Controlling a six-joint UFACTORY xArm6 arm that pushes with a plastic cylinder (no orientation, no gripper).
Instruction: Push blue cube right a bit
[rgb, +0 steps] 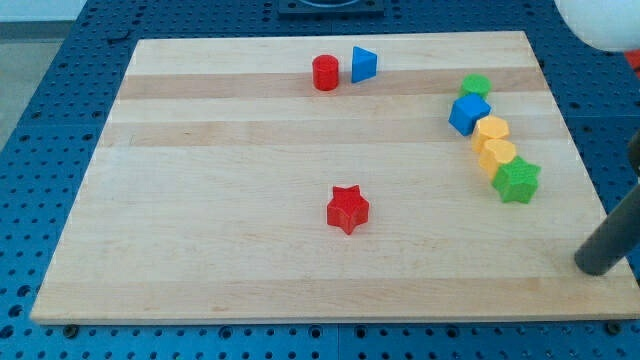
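Now: wood board (250, 270) (pale) on blue pegboard (60, 110) | tip (592, 266) btm-right | no claw

A red cylinder block (325, 73) sits near the wooden board's (200, 200) top edge, with a blue triangular block (364, 65) just to its right. At the view's right a chain runs downward: green block (476, 87), blue cube (469, 114), two yellow blocks (491, 131) (498, 154), green star block (517, 180). A red star block (347, 209) lies mid-board. The dark rod's tip (597, 262) rests below the chain, well apart.
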